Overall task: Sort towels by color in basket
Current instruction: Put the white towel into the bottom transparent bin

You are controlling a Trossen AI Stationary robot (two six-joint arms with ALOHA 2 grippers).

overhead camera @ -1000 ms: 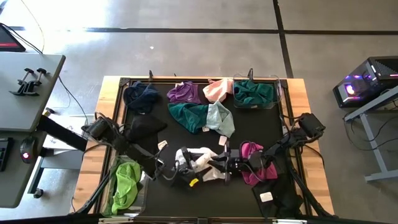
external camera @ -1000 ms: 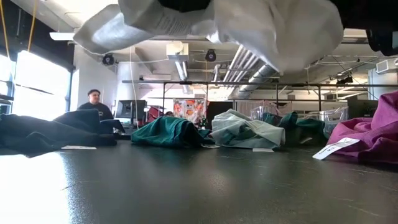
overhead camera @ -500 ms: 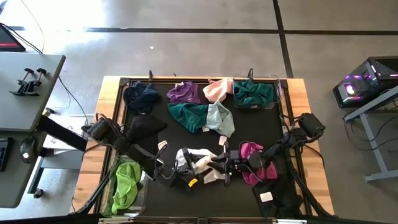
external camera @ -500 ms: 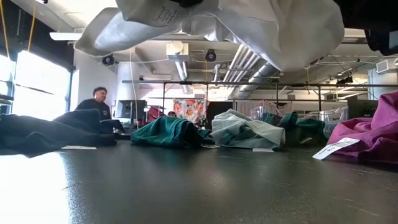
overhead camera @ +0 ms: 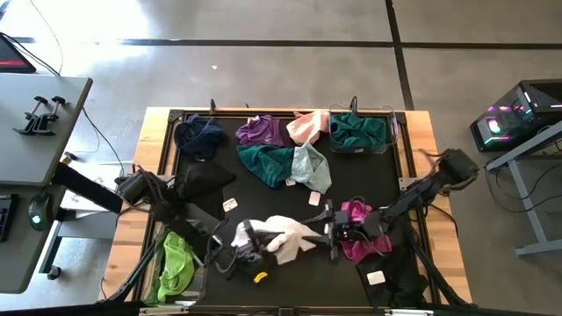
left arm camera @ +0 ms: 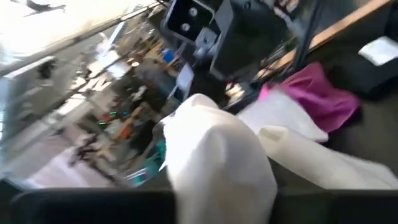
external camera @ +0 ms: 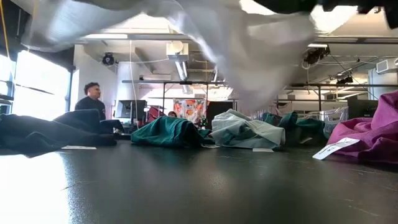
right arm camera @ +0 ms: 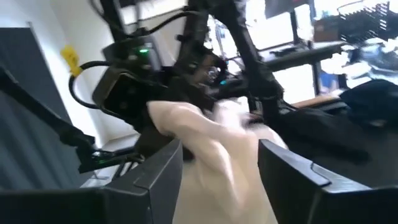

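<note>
We see the white towel [overhead camera: 283,235] stretched across the front middle of the bench [overhead camera: 420,123], lifted off the black mat; in the low view it hangs overhead as a pale sheet [external camera: 236,43]. Our left claw [overhead camera: 243,248] is clamped on its left end, and the left wrist view shows white cloth [left arm camera: 217,155] bunched against that claw. Our right claw [overhead camera: 332,233] sits at the towel's right end with its fingers [right arm camera: 292,174] apart, the cloth [right arm camera: 211,149] lying between them.

Just beside the right claw lies the magenta towel [overhead camera: 358,226]. In the middle of the mat a teal towel [overhead camera: 265,163] touches a mint towel [overhead camera: 312,167]. Along the far edge we find a navy towel [overhead camera: 200,136], a purple towel [overhead camera: 260,131] and a pink towel [overhead camera: 306,127], with another teal towel in a clear basket [overhead camera: 387,145] at the far right. A black towel [overhead camera: 204,181] lies at the left, and a lime towel [overhead camera: 177,260] fills the basket at the front left corner.

A person [external camera: 93,102] sits in the room behind.
</note>
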